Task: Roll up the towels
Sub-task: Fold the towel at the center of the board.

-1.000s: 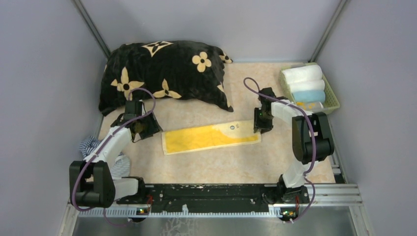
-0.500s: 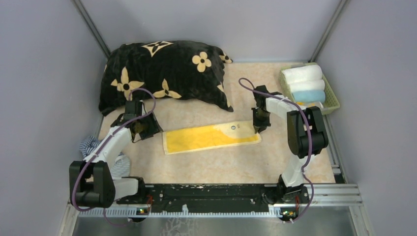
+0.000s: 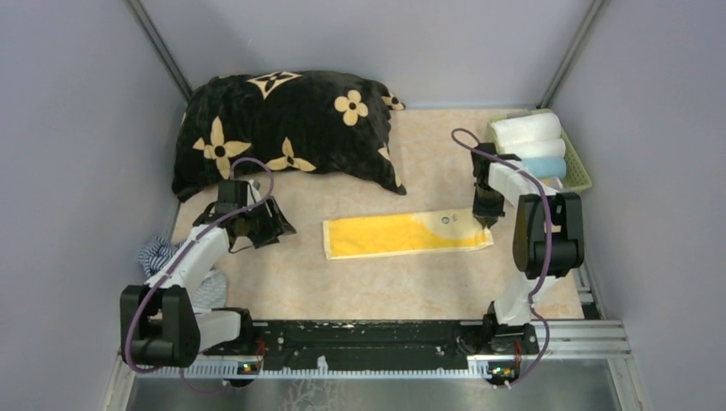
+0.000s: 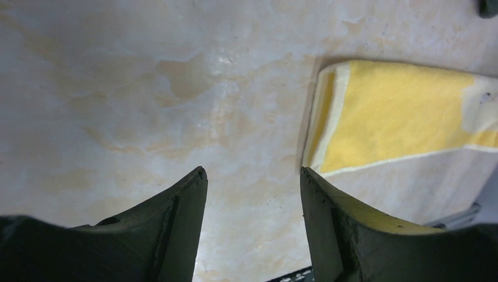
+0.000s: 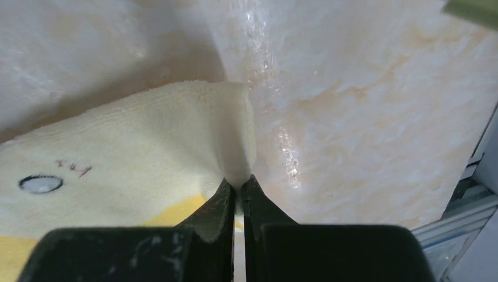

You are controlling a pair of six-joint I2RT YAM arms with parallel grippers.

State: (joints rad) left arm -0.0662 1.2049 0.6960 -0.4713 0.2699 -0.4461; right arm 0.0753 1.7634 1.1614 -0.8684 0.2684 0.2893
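A long yellow towel point(image 3: 402, 234) with a pale right end lies flat across the middle of the table. My right gripper point(image 3: 484, 216) is shut on its right end; in the right wrist view the gripper point(image 5: 239, 183) pinches the pale edge of the towel point(image 5: 147, 158). My left gripper point(image 3: 278, 224) is open and empty, left of the towel's left end. In the left wrist view the gripper point(image 4: 253, 173) hangs over bare table, with the towel's left end point(image 4: 387, 117) up to the right.
A black pillow with cream flowers point(image 3: 287, 128) lies at the back left. A green basket point(image 3: 583, 175) at the back right holds white and blue rolled towels point(image 3: 531, 130). A striped cloth point(image 3: 158, 254) lies by the left arm.
My right gripper has pulled the towel to the right by its right end, and the whole towel has slid that way. My left gripper has moved a little to the right.
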